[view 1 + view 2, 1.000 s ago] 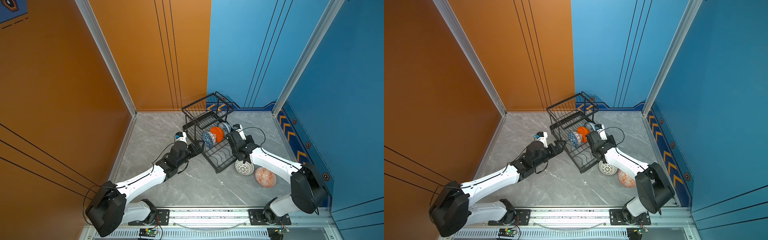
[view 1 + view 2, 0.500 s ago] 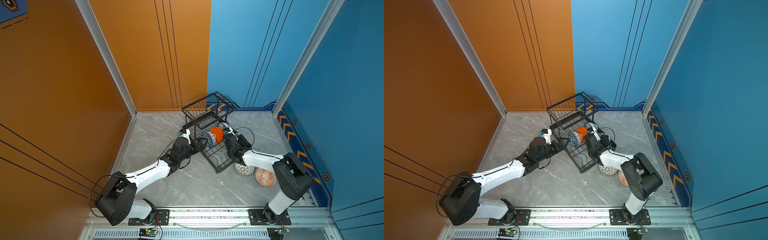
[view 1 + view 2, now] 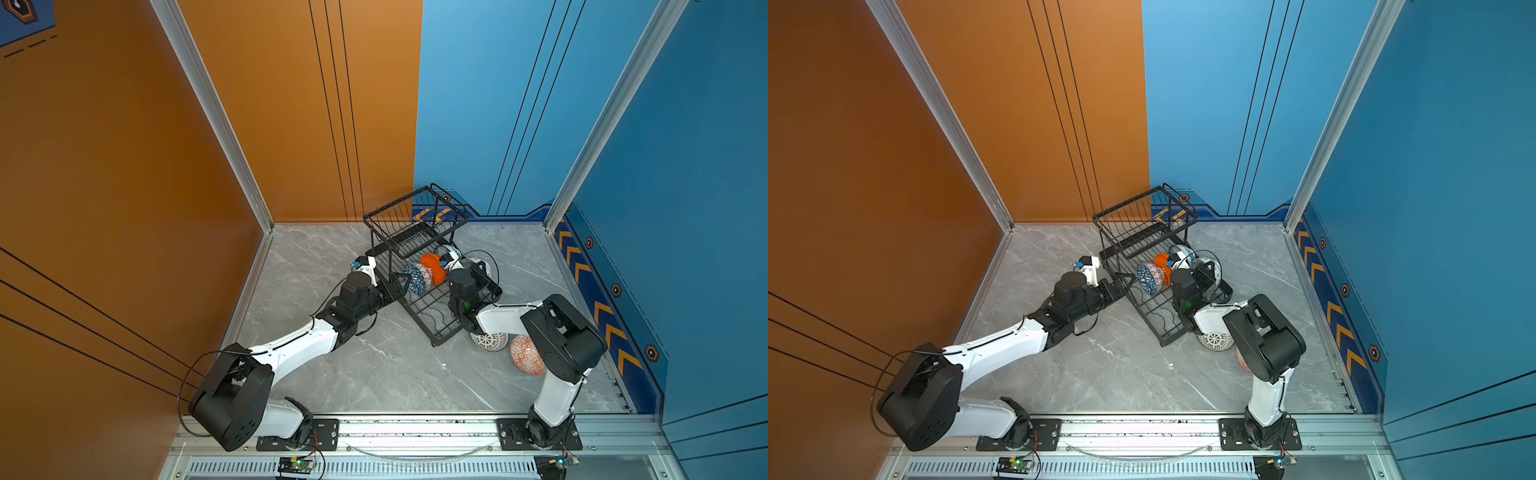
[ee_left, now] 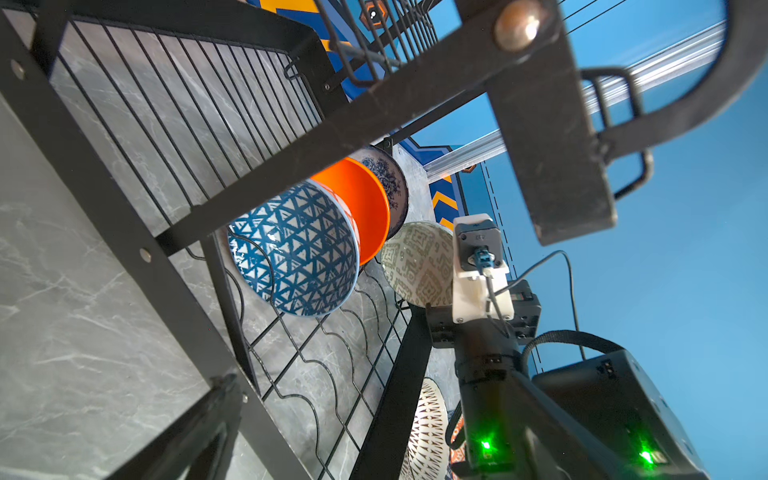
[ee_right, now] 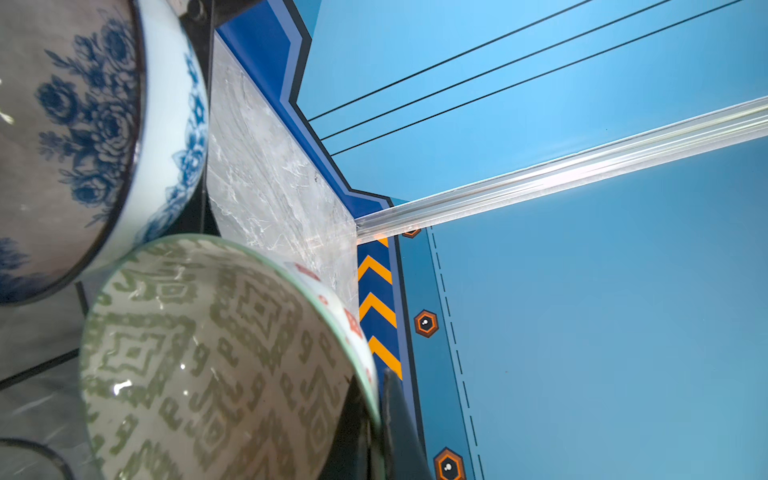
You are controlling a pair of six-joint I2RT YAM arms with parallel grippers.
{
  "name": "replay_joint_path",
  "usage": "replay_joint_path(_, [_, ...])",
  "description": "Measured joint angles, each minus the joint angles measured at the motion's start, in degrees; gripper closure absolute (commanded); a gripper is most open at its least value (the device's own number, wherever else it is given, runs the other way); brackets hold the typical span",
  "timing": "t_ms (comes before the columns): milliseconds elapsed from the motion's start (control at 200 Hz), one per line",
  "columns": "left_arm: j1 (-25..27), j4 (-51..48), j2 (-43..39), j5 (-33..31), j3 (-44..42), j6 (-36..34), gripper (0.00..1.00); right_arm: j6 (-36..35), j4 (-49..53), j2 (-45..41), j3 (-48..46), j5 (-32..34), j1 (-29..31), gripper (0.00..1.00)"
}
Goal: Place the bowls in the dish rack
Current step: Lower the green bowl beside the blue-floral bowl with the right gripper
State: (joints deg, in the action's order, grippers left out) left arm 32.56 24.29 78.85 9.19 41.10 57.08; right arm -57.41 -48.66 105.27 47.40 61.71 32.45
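The black wire dish rack (image 3: pixel 446 337) (image 3: pixel 1173 340) (image 4: pixel 124 216) stands mid-floor. On edge in its lower tier are a blue triangle-patterned bowl (image 3: pixel 417 279) (image 3: pixel 1149 278) (image 4: pixel 295 249), a plain orange bowl (image 3: pixel 432 266) (image 4: pixel 365 208) and a white-blue floral bowl (image 3: pixel 449 250) (image 5: pixel 83 124). My right gripper (image 5: pixel 376 386) (image 3: pixel 482 277) is shut on the rim of the pale green bowl (image 5: pixel 208 353) (image 4: pixel 415 266), held at the rack's right side by those bowls. My left gripper (image 3: pixel 397 286) (image 3: pixel 1123 286) is open and empty at the rack's left rail.
A white bowl with black lattice (image 3: pixel 488 340) (image 3: pixel 1214 341) lies right side up on the floor by the rack's near right corner. A red-orange patterned bowl (image 3: pixel 525 359) sits beside it, partly under my right arm. Walls close the floor on three sides.
My right arm has folded upward and carried the pale green bowl a little leftward over the rack's right side. My left gripper has stayed at the rack's left rail, still open.
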Motion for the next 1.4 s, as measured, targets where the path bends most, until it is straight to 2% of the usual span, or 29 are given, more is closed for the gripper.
replay_joint_path(225, [0.0, 0.0, 0.0, 0.2, 0.0, 0.0, 0.02, -5.2, -7.3, 1.6, -1.5, 0.4, 0.2, 1.00])
replay_joint_path(1401, [0.0, 0.4, 0.4, 1.6, -0.1, 0.0, 0.02, -1.0, -13.1, 1.5, -5.9, 2.0, 1.0, 1.00])
